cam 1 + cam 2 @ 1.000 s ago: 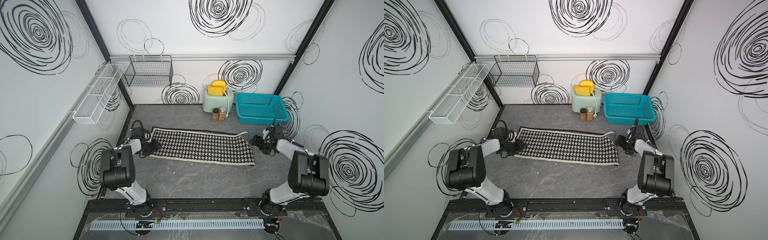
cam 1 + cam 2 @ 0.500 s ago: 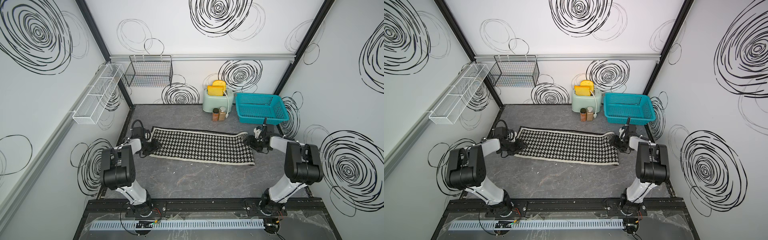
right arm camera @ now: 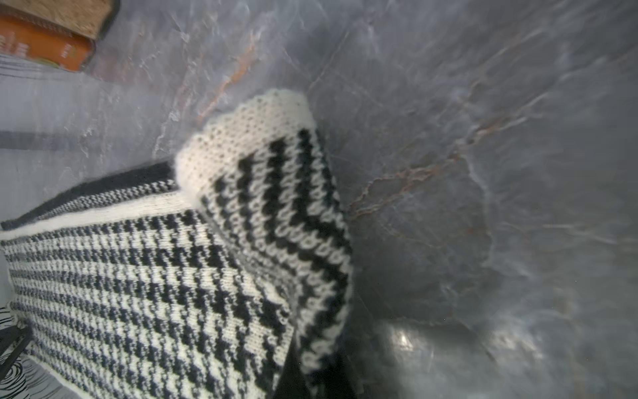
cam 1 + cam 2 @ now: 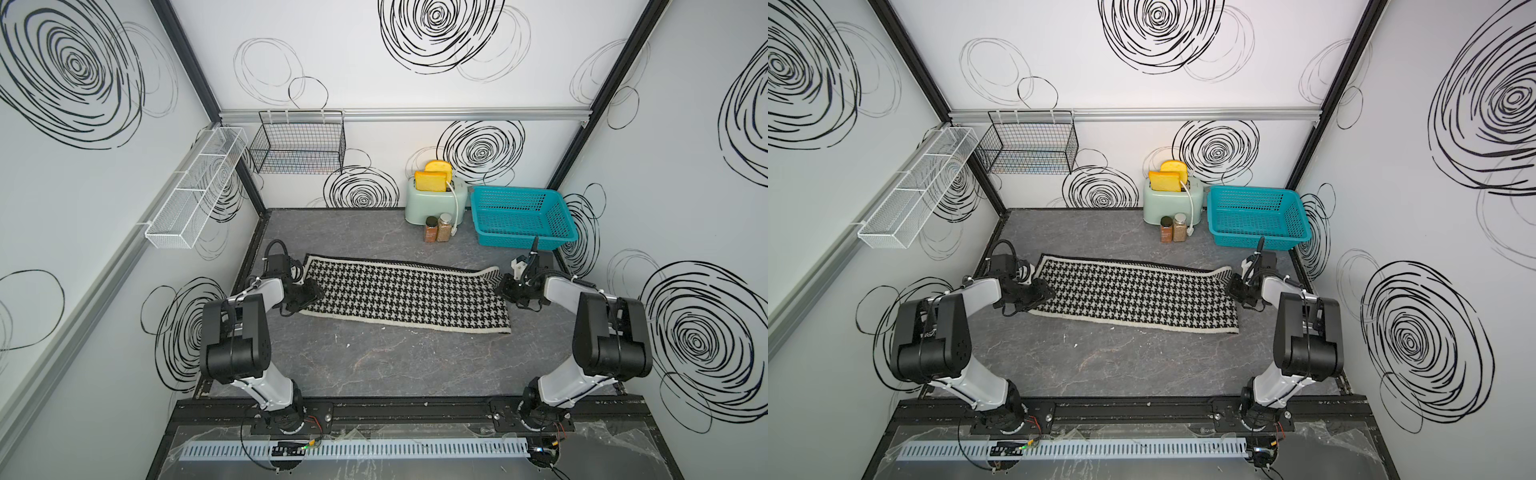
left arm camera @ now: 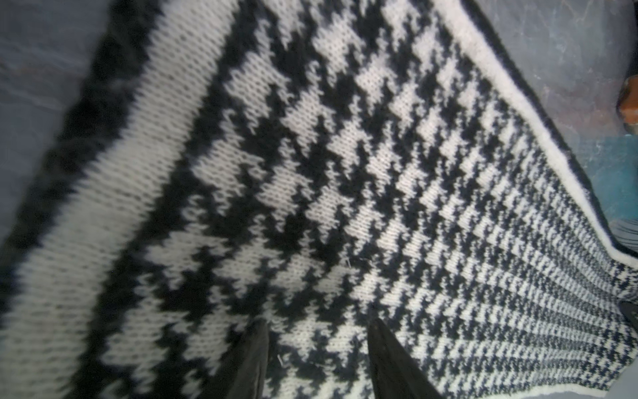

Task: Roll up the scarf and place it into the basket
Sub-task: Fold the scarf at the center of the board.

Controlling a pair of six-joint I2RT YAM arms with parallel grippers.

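Right end effector (image 4: 506, 287) has just clamped onto the right end of the scarf (image 4: 407, 297), which lies flat on the desk (image 4: 374, 365). Left end effector (image 4: 316, 293), spread, rests on its left end. Rolling can start.

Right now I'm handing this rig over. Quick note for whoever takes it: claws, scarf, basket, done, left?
Left claw: open, over the left end of the black-and-white houndstooth knitted scarf.
Right claw: shut on the scarf's opposite end; one corner is lifted and shows the zigzag underside.
Scarf: otherwise spread flat on the grey marbled tabletop, unrolled.
Teal perforated plastic basket: empty, back right, beside the mint-green toaster.
Done: one end gripped.
Left: roll it up, then carry it into the basket.
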